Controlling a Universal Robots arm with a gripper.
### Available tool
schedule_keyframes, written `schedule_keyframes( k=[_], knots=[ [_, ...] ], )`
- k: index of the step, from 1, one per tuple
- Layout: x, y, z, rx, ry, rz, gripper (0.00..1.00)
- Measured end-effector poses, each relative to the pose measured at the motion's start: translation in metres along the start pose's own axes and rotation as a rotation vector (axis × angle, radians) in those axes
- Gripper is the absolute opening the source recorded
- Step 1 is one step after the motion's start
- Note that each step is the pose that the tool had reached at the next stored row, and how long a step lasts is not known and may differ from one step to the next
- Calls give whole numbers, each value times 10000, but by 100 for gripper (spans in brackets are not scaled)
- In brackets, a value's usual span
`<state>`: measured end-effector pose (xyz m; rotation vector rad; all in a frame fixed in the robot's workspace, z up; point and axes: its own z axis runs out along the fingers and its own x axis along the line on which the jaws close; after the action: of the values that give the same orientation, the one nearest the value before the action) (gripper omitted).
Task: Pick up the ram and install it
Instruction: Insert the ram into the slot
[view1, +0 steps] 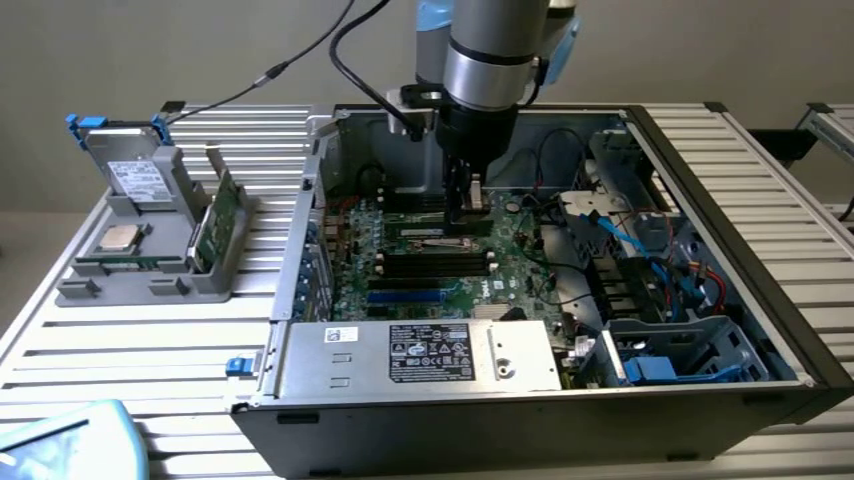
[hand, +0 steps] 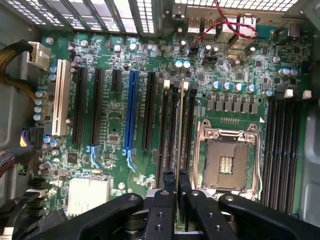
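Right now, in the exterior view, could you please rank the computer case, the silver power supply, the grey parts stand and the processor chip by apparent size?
1. computer case
2. silver power supply and grey parts stand: about alike; the supply is nearer the camera, so unranked.
3. processor chip

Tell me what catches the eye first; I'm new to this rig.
The arm reaches down into the open PC case in the middle of the exterior view. Its gripper is shut on the ram, edge-on over the black slots beside the empty CPU socket. A grey parts rack stands at that view's left.
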<state>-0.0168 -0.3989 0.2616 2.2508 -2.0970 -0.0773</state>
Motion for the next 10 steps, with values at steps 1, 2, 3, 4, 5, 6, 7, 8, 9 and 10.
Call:
schedule_keyframes(
  k=[1, 2, 3, 4, 5, 6, 7, 8, 9, 10],
  knots=[
    [7, -2, 18, 0, 0, 5, 14],
    [13, -2, 36, -1, -1, 10, 14],
    [18, -3, 55, -2, -3, 17, 14],
    [21, -4, 74, -4, -4, 29, 14],
    [23, -5, 92, -7, -4, 44, 14],
    [23, -7, 109, -8, -6, 59, 14],
    [24, -9, 128, -9, -7, 76, 14],
    [24, -10, 146, -10, -10, 95, 14],
    [24, -12, 165, -11, -10, 114, 14],
    [25, -13, 182, -12, -12, 130, 14]
  ],
)
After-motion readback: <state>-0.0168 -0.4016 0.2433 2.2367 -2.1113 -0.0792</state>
